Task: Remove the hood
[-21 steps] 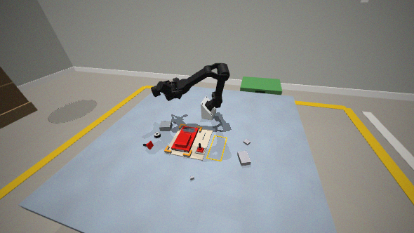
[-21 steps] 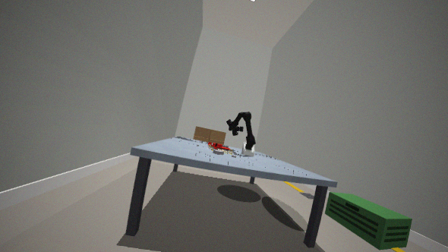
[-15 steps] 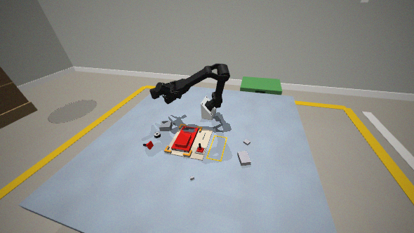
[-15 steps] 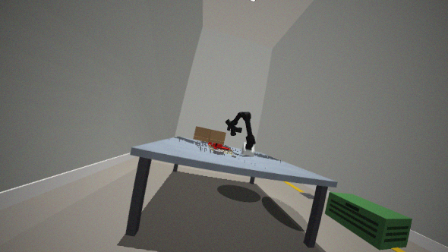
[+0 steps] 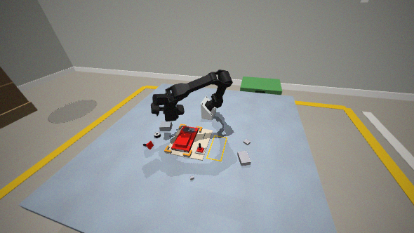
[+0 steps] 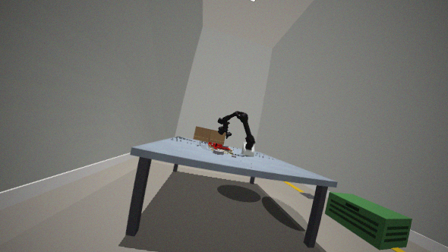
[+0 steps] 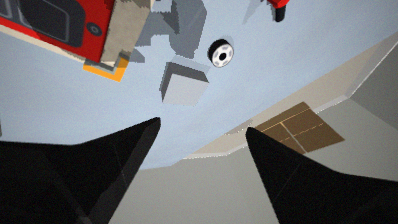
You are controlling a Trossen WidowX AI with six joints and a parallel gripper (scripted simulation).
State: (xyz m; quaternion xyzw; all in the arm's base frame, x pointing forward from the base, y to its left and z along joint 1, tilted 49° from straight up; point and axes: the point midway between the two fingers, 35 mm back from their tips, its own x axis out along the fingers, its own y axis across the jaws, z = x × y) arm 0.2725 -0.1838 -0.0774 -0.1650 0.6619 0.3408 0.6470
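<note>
The pale blue surface (image 5: 274, 196) carries everything, and the black arm (image 5: 196, 85) reaches from its white base at about one o'clock of the toy car, bending over toward eleven o'clock so that it arrives from above rather than sweeping through the loose parts. The toy car (image 5: 184, 140) sits on a beige board (image 5: 201, 154) with orange corner brackets, which seem meant to keep it from sliding when a part is pulled. Its red hood (image 5: 182, 141) looks in place on the body, so the removal is, by my judgement, not yet begun. At three o'clock of the board lies the marked area (image 5: 216, 149), a yellow outline holding nothing, close by so the carry is short. A grey block (image 7: 183, 86) and a small wheel (image 7: 222, 54) lie at ten o'clock of the car, just beyond the board. The hand (image 7: 202, 131) hangs above the surface near that block, its two dark fingers spread wide with nothing between them, presumably readied for descent onto the hood.
</note>
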